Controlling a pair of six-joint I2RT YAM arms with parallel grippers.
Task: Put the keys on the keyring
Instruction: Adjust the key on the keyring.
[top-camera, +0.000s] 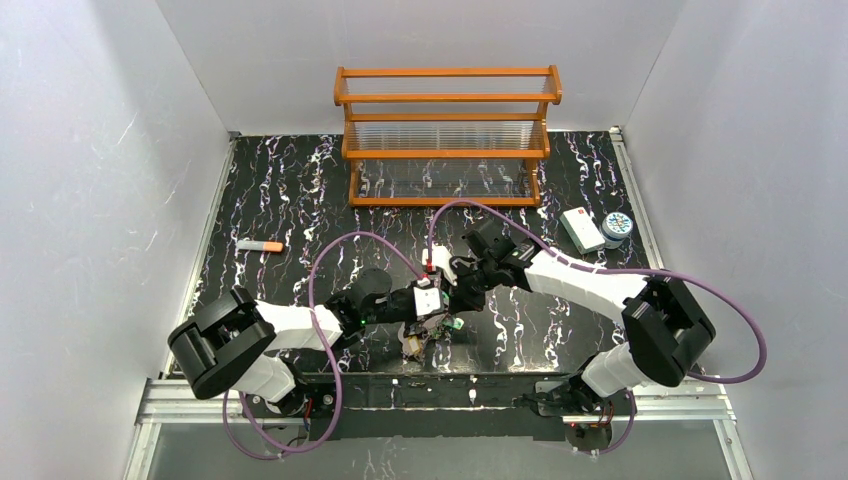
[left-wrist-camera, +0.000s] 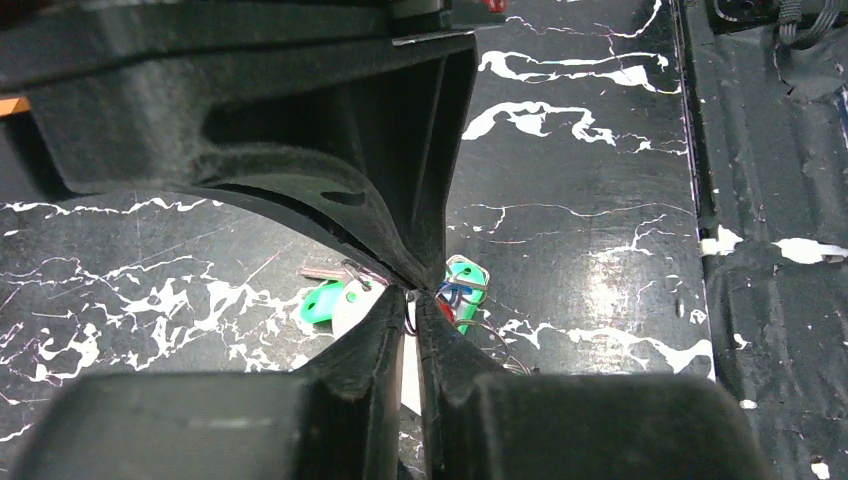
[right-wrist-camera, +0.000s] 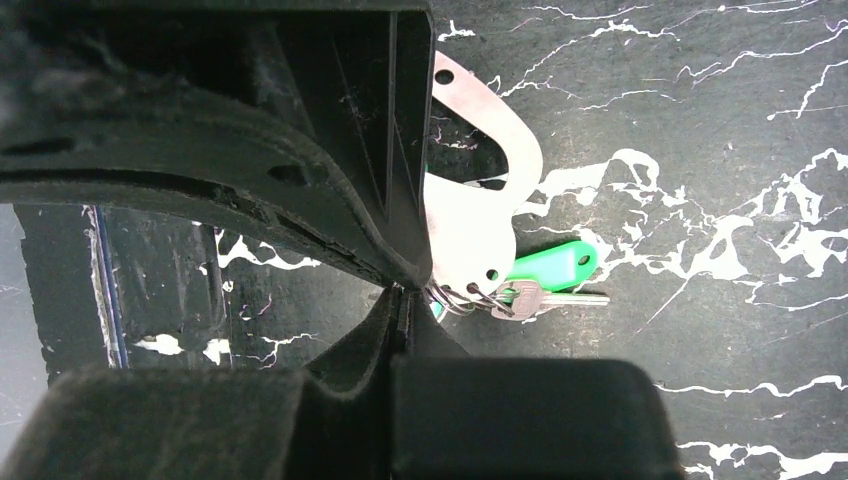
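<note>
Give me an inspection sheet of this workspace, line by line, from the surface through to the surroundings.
Surface: black marbled tabletop, no spills seen.
Job's things: keys with green tags, bunched by the keyring near the front edge.
Clutter: orange-tipped pen, white box, round tin, wooden rack.
Grippers: left gripper pinched shut over the keys, hold unclear; right gripper shut, apparently on the keyring.
Cables: purple cables loop above both arms.
Surroundings: white walls; metal rails at the table's sides, a black strip and grey surface at the front.
</note>
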